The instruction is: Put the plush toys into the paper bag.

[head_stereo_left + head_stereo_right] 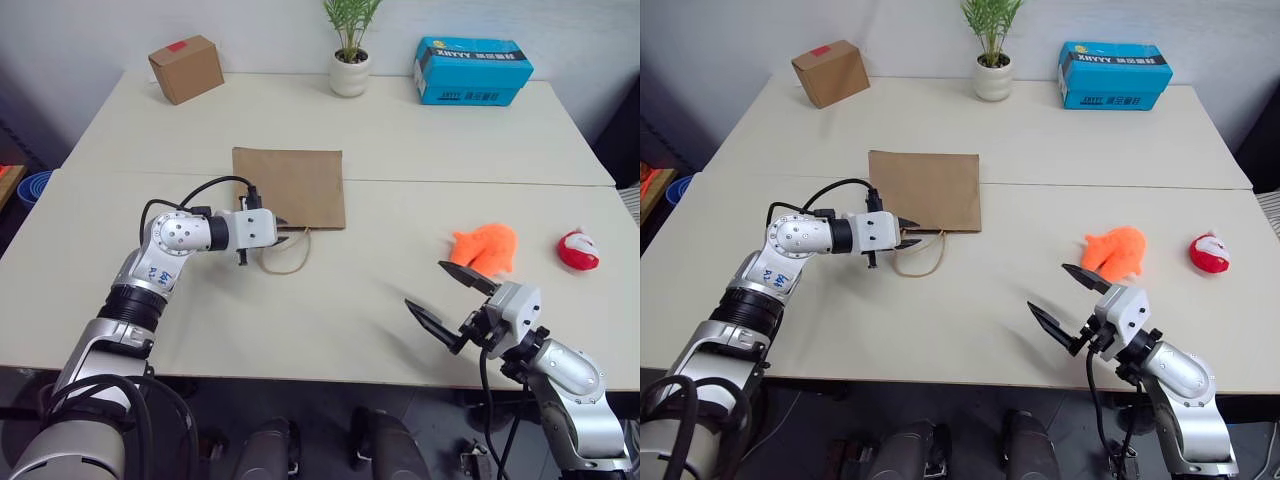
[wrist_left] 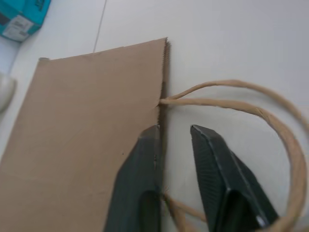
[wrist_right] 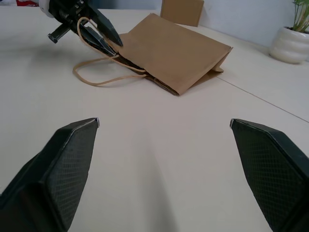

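Trouble at the bag mouth: your left gripper (image 1: 283,231) is closing over the open edge of the flat brown kraft paper bag (image 1: 291,186) on the worktop (image 1: 330,300).
Lift carelessly and the thin lip may slip free; your right gripper (image 1: 442,291) hangs released, the fuzzy orange plush toy (image 1: 487,245) and round red-and-white plush toy (image 1: 578,250) lying well apart from the bag.

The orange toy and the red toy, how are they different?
The orange toy is bigger and fuzzy all over; the red toy is smaller, round, with white on it. The orange toy lies nearer the open right gripper; the red toy lies farther out toward the table edge. Both are soft toys lying on the table, outside the paper bag.
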Action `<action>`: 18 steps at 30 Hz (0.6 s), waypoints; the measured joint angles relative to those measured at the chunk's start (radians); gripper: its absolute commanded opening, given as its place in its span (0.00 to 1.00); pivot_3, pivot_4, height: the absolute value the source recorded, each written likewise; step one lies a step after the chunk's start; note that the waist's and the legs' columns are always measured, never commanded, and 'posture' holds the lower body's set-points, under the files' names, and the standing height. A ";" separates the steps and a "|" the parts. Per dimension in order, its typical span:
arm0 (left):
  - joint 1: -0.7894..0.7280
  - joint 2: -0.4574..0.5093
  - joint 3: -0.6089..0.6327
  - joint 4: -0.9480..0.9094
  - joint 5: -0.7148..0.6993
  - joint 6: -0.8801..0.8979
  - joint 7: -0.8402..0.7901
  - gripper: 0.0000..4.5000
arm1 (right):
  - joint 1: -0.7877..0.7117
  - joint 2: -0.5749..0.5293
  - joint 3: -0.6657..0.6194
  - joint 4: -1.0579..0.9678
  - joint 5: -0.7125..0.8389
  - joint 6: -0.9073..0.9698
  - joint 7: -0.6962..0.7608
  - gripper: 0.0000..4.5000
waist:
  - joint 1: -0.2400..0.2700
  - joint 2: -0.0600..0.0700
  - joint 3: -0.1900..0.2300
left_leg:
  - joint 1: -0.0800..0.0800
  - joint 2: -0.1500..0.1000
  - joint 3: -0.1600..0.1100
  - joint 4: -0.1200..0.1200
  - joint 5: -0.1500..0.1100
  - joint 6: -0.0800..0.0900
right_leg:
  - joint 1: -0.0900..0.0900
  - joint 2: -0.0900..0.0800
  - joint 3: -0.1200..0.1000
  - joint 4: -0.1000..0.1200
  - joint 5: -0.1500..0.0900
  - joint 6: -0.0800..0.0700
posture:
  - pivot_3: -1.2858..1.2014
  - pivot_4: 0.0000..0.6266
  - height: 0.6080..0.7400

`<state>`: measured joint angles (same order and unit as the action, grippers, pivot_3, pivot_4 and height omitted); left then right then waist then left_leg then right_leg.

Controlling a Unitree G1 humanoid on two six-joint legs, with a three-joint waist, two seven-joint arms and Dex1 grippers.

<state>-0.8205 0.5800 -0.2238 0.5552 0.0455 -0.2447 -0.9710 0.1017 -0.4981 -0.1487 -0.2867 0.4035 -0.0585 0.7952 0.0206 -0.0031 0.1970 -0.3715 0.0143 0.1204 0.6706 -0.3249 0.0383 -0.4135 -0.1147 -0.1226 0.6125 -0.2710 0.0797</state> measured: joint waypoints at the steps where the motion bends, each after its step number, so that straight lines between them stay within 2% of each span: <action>1: -0.001 -0.018 0.022 -0.010 -0.053 0.071 -0.034 0.00 | -0.004 -0.001 0.012 -0.008 0.004 0.019 0.000 0.71 | 0.000 0.000 0.000 | 0.000 0.000 0.000 0.001 0.000 0.000 | 0.000 0.000 0.000 0.000 0.000 0.000 | 0.52 0.24 1.00; 5: -0.027 -0.052 0.082 -0.122 -0.198 0.280 -0.099 0.00 | -0.066 0.003 0.089 -0.024 -0.006 0.087 -0.006 0.39 | -0.003 0.000 0.000 | -0.004 0.002 -0.002 0.010 -0.002 0.001 | 0.000 0.000 0.004 0.003 0.000 0.000 | 0.52 0.24 1.00; 9: -0.052 -0.071 0.150 -0.280 -0.316 0.463 -0.093 0.00 | -0.232 0.080 0.207 -0.003 -0.073 0.156 -0.069 0.07 | -0.020 0.000 0.000 | -0.003 0.002 -0.002 0.012 -0.002 0.001 | 0.000 0.000 0.009 0.006 0.000 0.000 | 0.52 0.24 1.00; 10: -0.054 -0.078 0.158 -0.311 -0.334 0.498 -0.086 0.00 | -0.281 0.107 0.232 0.021 -0.094 0.166 -0.088 0.01 | -0.022 0.000 0.000 | -0.003 0.002 -0.002 0.012 -0.002 0.001 | 0.000 0.000 0.009 0.007 0.000 0.000 | 0.52 0.24 1.00; 14: -0.033 -0.098 0.178 -0.400 -0.385 0.597 -0.062 0.00 | -0.449 0.206 0.299 0.188 -0.192 0.175 -0.165 0.01 | -0.027 -0.001 0.000 | -0.003 0.001 -0.002 0.012 -0.002 0.000 | -0.001 0.000 0.010 0.008 0.000 0.000 | 0.52 0.24 1.00; 18: 0.005 -0.100 0.187 -0.475 -0.417 0.650 -0.047 0.00 | -0.550 0.272 0.346 0.333 -0.251 0.175 -0.197 0.01 | -0.025 -0.001 0.000 | -0.004 0.001 -0.002 0.012 -0.003 0.000 | -0.002 0.000 0.010 0.007 -0.001 -0.001 | 0.52 0.24 1.00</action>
<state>-0.8159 0.4800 -0.0365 0.0800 -0.3719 0.4053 -1.0175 -0.4480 -0.2264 0.1969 0.0466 0.1522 0.1167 0.5978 -0.0042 -0.0036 0.1973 -0.3755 0.0157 0.1185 0.6823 -0.3275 0.0383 -0.4152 -0.1143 -0.1128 0.6199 -0.2718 0.0790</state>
